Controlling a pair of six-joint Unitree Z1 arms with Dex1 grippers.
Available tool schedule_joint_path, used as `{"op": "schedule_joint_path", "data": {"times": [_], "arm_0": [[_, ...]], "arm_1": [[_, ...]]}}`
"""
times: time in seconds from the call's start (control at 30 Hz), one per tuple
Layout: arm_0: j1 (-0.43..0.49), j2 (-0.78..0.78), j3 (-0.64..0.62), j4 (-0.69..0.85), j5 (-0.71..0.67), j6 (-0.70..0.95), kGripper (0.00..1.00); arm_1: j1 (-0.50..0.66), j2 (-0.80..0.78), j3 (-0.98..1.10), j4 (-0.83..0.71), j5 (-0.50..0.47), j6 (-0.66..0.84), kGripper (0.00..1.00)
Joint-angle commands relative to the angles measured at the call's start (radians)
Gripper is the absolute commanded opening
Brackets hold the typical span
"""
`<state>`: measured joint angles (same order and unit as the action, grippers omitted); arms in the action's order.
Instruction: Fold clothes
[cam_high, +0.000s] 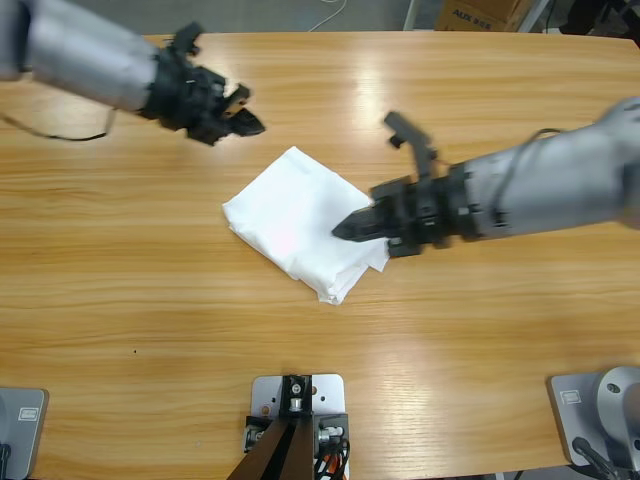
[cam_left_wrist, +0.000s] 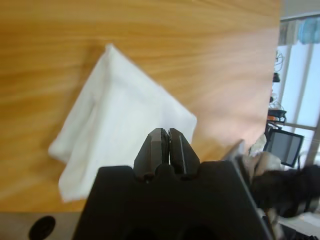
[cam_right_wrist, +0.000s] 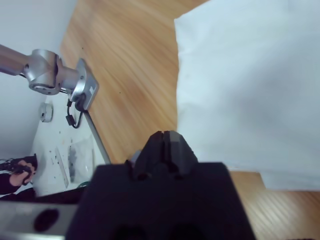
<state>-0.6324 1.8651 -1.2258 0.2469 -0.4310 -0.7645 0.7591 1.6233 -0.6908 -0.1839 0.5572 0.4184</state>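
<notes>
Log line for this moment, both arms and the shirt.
shirt: folded, mid-table | left end effector: shut, clear of shirt | right end effector: shut, tip over shirt's edge, contact unclear

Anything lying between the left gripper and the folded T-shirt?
Nothing: in the high view only bare wooden table separates the left gripper from the folded T-shirt.

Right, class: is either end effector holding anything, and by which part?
Nothing is held. The left end effector is shut, clear of the folded T-shirt; the right end effector is shut at its edge, no cloth between.
</notes>
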Motion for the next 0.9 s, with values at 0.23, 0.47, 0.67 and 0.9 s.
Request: {"op": "schedule_joint_path", "data": {"times": [0.23, 0.47, 0.67, 0.9], "arm_0": [[-0.081, 0.247, -0.080, 0.012, 0.011, -0.016, 0.000], [-0.085, 0.260, -0.079, 0.012, 0.009, -0.016, 0.000], [-0.086, 0.256, -0.073, 0.012, 0.009, -0.018, 0.000], [-0.085, 0.257, -0.053, 0.012, 0.009, -0.017, 0.000]], "arm_1": [[0.035, 0.135, 0.100, -0.086, 0.039, 0.025, 0.000], [0.057, 0.185, 0.169, -0.181, 0.032, 0.042, 0.000], [0.057, 0.230, 0.204, -0.208, 0.031, 0.045, 0.000], [0.057, 0.183, 0.336, -0.308, 0.002, 0.059, 0.000]]}}
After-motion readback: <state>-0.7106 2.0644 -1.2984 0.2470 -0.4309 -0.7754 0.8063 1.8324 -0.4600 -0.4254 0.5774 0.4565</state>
